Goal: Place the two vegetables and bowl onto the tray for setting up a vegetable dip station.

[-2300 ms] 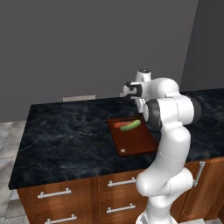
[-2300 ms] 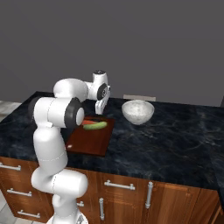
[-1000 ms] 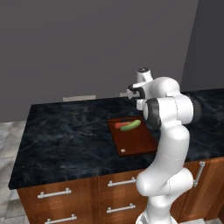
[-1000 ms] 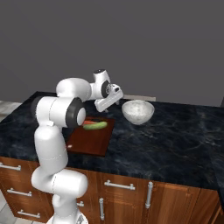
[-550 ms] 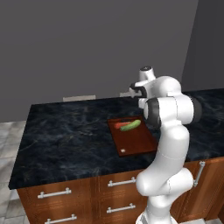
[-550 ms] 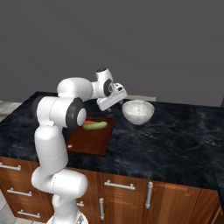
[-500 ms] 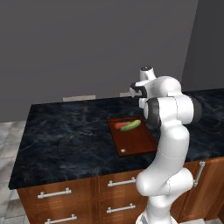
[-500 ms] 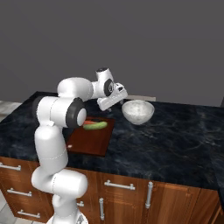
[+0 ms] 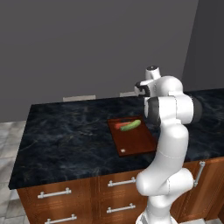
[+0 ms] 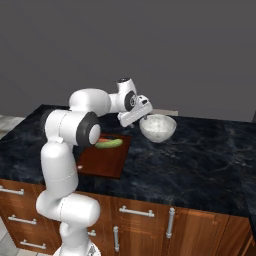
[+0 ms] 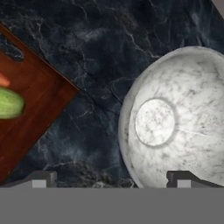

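Note:
Both vegetables lie on the reddish-brown tray [image 9: 135, 141]: the green cucumber piece [image 9: 131, 126] and, touching it, the orange-red carrot piece [image 9: 121, 125]. In the right base view the cucumber [image 10: 109, 143] rests at the tray's [image 10: 101, 161] far end. The white marbled bowl [image 10: 158, 127] stands upright on the counter just right of the tray. My gripper [image 10: 141, 118] hovers open over the bowl's left rim. From the hand view, the gripper [image 11: 111, 179] straddles the rim of the bowl [image 11: 175, 127], empty, with the tray corner [image 11: 35, 105], cucumber [image 11: 8, 103] and carrot [image 11: 3, 81] off to the left.
The black marble counter [image 10: 200, 160] spreads wide to the right of the bowl and left of the tray [image 9: 65, 131]. A grey wall with white outlet plates [image 9: 79, 98] rises behind it. Wooden drawers with metal handles [image 10: 142, 212] sit below the front edge.
The hand has swung from above the tray's far end over to the bowl's rim, staying open. In the last half second it has moved further right. Vegetables, tray and bowl are unmoved.

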You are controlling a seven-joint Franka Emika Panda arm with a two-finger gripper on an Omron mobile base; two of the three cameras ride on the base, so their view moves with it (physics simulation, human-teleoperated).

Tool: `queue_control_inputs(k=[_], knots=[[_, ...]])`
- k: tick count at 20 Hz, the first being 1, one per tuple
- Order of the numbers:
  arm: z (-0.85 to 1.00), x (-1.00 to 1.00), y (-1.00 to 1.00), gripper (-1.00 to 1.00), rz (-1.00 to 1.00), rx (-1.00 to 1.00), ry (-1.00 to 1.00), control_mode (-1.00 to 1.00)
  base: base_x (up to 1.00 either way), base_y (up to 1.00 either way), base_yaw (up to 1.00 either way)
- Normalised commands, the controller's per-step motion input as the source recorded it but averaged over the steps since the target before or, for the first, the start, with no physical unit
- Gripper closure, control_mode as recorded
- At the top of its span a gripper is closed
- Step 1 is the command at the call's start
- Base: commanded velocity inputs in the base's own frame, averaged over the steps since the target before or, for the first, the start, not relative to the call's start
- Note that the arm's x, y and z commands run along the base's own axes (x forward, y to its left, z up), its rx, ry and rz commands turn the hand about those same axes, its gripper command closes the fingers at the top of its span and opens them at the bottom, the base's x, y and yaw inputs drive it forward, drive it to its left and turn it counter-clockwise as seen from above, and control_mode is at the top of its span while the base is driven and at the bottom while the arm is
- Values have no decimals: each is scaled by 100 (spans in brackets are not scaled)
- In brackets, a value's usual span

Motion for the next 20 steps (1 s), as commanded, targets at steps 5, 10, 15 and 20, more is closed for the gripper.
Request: queue_control_inputs(k=[5,10,15,20], knots=[[-7,6,-7,-100,0,0,0,-100,0,0,0],[-15,17,0,-100,0,0,0,-100,0,0,0],[-15,22,0,-100,0,0,0,-100,0,0,0],[-20,15,0,-100,0,0,0,-100,0,0,0]])
